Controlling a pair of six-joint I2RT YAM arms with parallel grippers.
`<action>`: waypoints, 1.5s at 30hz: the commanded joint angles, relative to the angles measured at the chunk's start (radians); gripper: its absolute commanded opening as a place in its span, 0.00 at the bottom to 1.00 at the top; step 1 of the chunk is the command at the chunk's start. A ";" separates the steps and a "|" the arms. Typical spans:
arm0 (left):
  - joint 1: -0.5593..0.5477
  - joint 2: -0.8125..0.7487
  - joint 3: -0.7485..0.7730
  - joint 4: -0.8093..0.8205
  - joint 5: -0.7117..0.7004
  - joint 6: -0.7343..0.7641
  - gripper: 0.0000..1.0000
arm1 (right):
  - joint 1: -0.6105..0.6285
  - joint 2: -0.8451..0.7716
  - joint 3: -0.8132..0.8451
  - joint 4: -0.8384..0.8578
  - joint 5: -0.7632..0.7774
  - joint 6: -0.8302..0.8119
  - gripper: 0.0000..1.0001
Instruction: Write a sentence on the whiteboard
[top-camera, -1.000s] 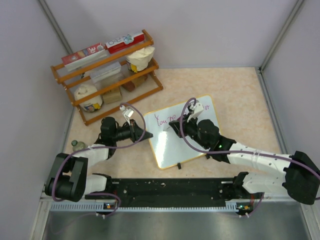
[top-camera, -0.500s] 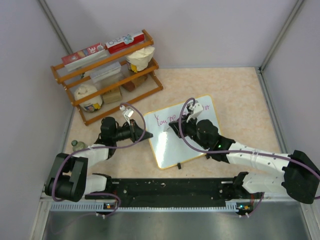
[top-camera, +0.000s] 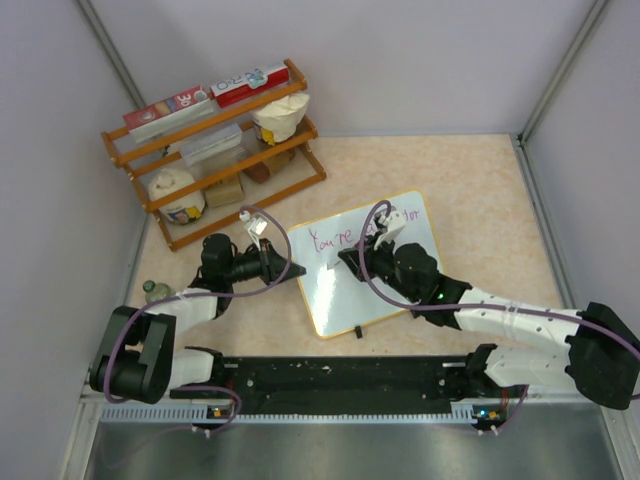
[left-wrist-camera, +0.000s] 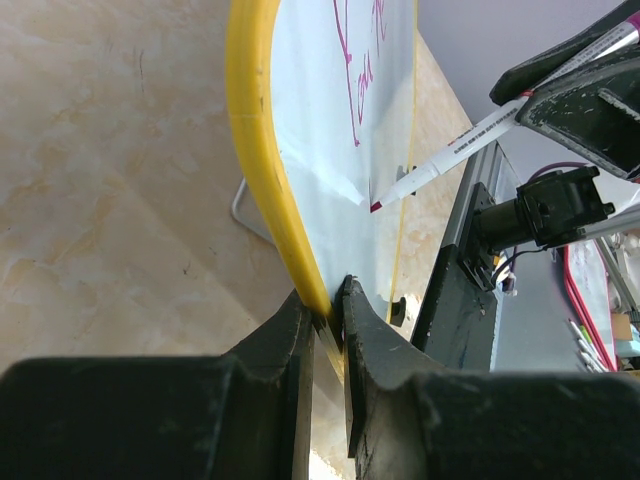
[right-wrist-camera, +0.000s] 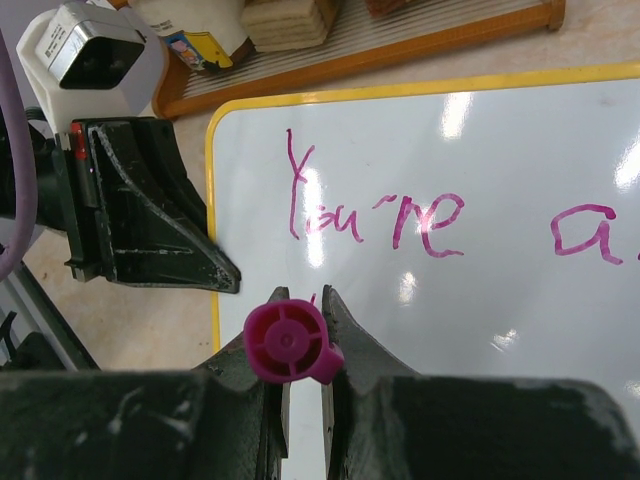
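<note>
The whiteboard (top-camera: 345, 295), white with a yellow rim and pink lettering, lies mid-tabletop (top-camera: 480, 195). The left arm (top-camera: 190, 300) lies low; the left jaws clamp the board's left rim. The right arm (top-camera: 510, 318) reaches over the board's near edge; the right jaws grip a pink marker (right-wrist-camera: 287, 343), tip at the board.

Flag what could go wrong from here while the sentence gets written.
1. The left tool pinches only the thin yellow rim of the whiteboard; pen pressure might pivot or slide the board, skewing letters.
2. The right tool grips the marker around its middle, so the free shaft could tilt and the tip skip.
3. The right arm reaching over the board could smear the writing.
</note>
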 joint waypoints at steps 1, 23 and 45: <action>0.001 -0.010 0.002 0.030 -0.043 0.080 0.00 | 0.010 -0.014 -0.024 -0.017 0.000 -0.005 0.00; 0.001 -0.012 0.000 0.031 -0.041 0.079 0.00 | 0.010 0.003 0.033 0.015 0.101 0.003 0.00; 0.001 -0.012 -0.001 0.031 -0.041 0.079 0.00 | 0.010 0.006 0.045 0.027 0.158 0.007 0.00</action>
